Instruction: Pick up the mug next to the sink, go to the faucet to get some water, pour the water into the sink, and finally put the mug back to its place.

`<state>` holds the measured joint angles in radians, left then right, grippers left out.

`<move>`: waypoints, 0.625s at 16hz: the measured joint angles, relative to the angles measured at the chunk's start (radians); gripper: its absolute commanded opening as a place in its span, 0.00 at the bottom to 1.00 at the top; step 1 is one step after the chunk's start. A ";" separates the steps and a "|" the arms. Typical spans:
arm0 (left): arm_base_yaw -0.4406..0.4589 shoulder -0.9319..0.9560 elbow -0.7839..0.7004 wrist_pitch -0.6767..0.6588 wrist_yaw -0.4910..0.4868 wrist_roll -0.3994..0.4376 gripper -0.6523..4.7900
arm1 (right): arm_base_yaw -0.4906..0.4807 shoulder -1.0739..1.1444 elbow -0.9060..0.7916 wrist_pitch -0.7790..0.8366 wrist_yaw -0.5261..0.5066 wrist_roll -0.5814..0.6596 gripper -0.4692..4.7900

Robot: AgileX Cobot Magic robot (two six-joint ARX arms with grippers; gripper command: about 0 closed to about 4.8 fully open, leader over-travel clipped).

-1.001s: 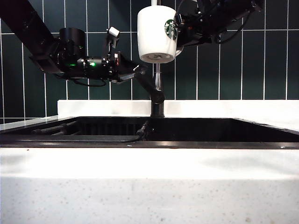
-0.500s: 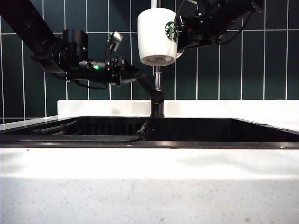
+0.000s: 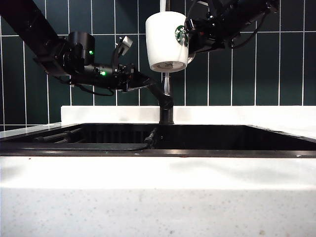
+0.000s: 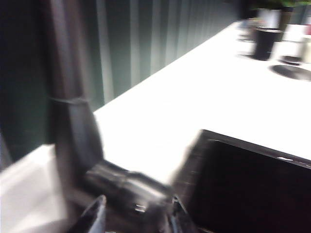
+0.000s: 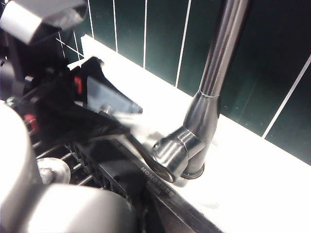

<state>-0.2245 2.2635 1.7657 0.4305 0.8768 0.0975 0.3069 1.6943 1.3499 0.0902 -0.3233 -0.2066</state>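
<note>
The white mug (image 3: 167,42) with the green logo hangs high over the sink (image 3: 197,148), upright, right at the top of the faucet (image 3: 167,86). My right gripper (image 3: 193,35) is shut on it at the handle side. In the right wrist view the mug (image 5: 58,208) fills the near corner and hides the jaws. My left gripper (image 3: 144,79) stands open at the faucet's side lever (image 3: 157,93). In the blurred left wrist view the lever (image 4: 129,187) lies between the two fingertips of the left gripper (image 4: 136,216); contact cannot be told.
A dark green tiled wall stands behind the faucet. White speckled countertop (image 3: 158,197) frames the sink. Dark bars (image 3: 54,137) lie in the basin's left part. A dark cup (image 4: 266,42) and other small items stand far along the counter.
My left wrist has turned and its fingers have swung a little down, closer along the lever. The mug has barely shifted.
</note>
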 measured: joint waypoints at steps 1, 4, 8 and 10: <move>-0.005 0.000 0.000 0.000 -0.047 0.000 0.42 | 0.000 0.000 0.000 0.000 0.000 0.000 0.09; -0.013 0.000 -0.001 0.033 -0.135 -0.020 0.42 | 0.000 0.000 0.000 0.000 0.000 0.000 0.09; 0.001 -0.027 -0.001 0.083 -0.111 -0.172 0.41 | -0.005 0.000 0.000 0.000 0.056 -0.049 0.09; 0.010 -0.095 0.000 0.054 -0.131 -0.226 0.35 | -0.019 0.000 0.000 -0.008 0.105 -0.103 0.09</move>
<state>-0.2150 2.1681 1.7657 0.4847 0.7460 -0.1287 0.2874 1.6943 1.3495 0.0818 -0.2188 -0.3096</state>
